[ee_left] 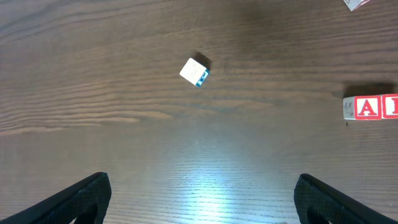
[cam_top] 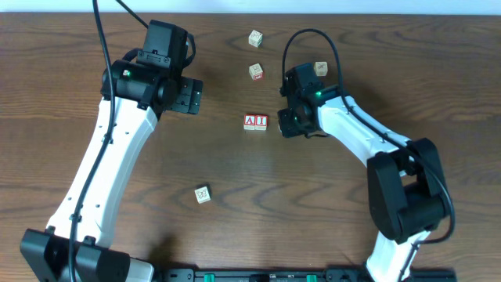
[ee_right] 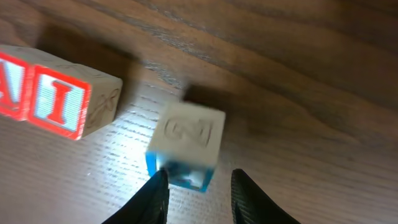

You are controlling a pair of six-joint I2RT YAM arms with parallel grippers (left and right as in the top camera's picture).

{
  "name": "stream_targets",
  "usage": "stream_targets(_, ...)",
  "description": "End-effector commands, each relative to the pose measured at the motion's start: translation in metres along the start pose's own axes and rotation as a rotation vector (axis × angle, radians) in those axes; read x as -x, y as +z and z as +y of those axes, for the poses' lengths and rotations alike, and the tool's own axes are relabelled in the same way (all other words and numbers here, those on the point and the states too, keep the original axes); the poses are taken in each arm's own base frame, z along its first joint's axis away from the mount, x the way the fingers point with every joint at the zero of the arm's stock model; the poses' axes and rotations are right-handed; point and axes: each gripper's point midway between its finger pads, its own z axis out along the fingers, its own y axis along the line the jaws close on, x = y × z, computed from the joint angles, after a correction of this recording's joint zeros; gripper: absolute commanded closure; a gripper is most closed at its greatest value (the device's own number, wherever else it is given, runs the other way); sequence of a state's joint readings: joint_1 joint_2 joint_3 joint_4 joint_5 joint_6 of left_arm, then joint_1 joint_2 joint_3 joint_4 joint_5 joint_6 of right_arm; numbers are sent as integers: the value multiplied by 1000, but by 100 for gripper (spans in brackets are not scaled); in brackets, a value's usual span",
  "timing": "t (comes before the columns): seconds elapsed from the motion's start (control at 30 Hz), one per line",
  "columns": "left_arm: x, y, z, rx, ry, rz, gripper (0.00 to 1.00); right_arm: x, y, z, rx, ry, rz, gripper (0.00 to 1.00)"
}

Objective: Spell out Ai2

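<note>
The right gripper (ee_right: 199, 179) has its jaws narrow, part open at the lower blue part of the 2 cube (ee_right: 186, 140). The cube's pale face with the 2 is turned up toward the wrist camera. It is blurred and tilted, and I cannot tell whether it touches the worktop (cam_top: 313, 204). It sits just right of the I cube (ee_right: 59, 102), with a gap between them. The I cube touches the A cube (ee_right: 9, 84) on its left, so there is one A, one I and one 2, with the first two side by side. The left gripper (ee_left: 202, 179) has its jaws wide over bare wood, holding nothing, and one blue-sided cube (ee_left: 194, 71) lies ahead of them. From above, six cubes show: the A–I pair and four loose ones. These are a far cube (cam_top: 256, 37), a red-marked cube (cam_top: 256, 72), a cube by the right arm (cam_top: 320, 69) and a near cube (cam_top: 203, 194). All four lie well apart from the pair.
</note>
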State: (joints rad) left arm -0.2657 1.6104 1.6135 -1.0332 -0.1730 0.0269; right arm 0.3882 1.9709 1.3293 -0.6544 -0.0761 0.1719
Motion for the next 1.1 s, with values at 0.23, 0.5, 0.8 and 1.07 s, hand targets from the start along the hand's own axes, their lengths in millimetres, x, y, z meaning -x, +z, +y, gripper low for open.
stream_targets(0.23,-1,2,2,17,11,7,5,14,-2,-1,6,22,-34,68)
stream_targets(0.5,-1,2,2,17,11,7,5,28,-9,-3,-16,19,-70,69)
stream_targets(0.8,-1,2,2,17,11,7,5,33,-11,-20,-72,20,-86,69)
stream_targets(1.07,-1,2,2,17,11,7,5,25,-11,-15,-48,9,-51,57)
